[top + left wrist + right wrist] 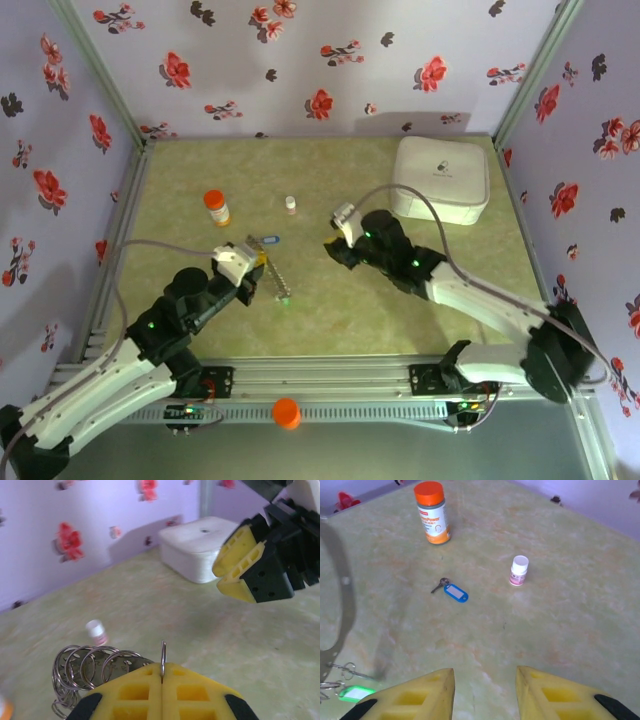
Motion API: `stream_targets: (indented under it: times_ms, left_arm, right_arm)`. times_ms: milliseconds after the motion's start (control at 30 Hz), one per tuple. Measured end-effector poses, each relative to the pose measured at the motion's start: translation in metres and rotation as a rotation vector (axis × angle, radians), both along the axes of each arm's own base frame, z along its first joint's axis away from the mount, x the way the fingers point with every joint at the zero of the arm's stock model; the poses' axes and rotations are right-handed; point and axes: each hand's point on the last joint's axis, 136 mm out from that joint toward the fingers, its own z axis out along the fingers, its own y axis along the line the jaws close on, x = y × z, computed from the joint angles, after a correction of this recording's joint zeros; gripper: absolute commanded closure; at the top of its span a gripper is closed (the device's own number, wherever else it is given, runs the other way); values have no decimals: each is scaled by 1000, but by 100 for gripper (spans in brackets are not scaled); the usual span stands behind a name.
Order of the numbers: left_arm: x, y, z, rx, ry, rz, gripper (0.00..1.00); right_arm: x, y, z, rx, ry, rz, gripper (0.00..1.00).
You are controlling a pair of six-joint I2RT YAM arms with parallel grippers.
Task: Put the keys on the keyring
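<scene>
Furthest left on the table (180, 170) stood an orange-capped bottle (216, 207), upright and alone. Just right of it and nearer the arms, the left gripper (258, 262) was clamped tight. In its wrist view the yellow fingers (135, 690) met with no gap and pinched the keyring (163, 656), whose thin wire stood edge-on above them. A bunch of overlapping wire rings (90, 667) sat against the gripper's left side. From above, these rings ran as a short chain (273, 276) from the fingertips toward the near edge. The green key (284, 297) hung in the air at the chain's end. The right wrist view showed its green head (354, 693) just beside some of the rings. The blue key (265, 240) lay flat on the table just beyond the left gripper, apart from the rings, with its small metal blade (438, 585) pointing away from the bottle. A small white-capped vial (290, 204) stood upright further back, between the bottle and the right arm. The right gripper (333, 252) hung over the middle of the table with its fingers (415, 700) spread apart and nothing between them. At the far right corner sat a white box (440, 180), well apart from the keys.
</scene>
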Motion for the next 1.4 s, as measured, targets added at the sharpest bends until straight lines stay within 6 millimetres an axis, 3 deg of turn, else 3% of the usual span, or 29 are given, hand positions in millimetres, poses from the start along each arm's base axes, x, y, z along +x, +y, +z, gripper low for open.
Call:
stream_targets:
  times_ms: [233, 533, 733, 1033, 1400]
  left_arm:
    - [9, 64, 13, -39, 24, 315, 100]
    - [13, 109, 2, 0, 76, 560, 100]
    - [12, 131, -3, 18, 88, 674, 100]
    - [6, 154, -8, 10, 103, 777, 100]
    - [4, 160, -9, 5, 105, 800, 100]
  right_arm:
    - [31, 58, -30, -35, 135, 0, 57]
    - [57, 113, -78, -134, 232, 21, 53]
    - [66, 131, -103, -189, 278, 25, 49]
    - [87, 156, -118, -225, 308, 22, 45]
    - [96, 176, -145, -275, 347, 26, 42]
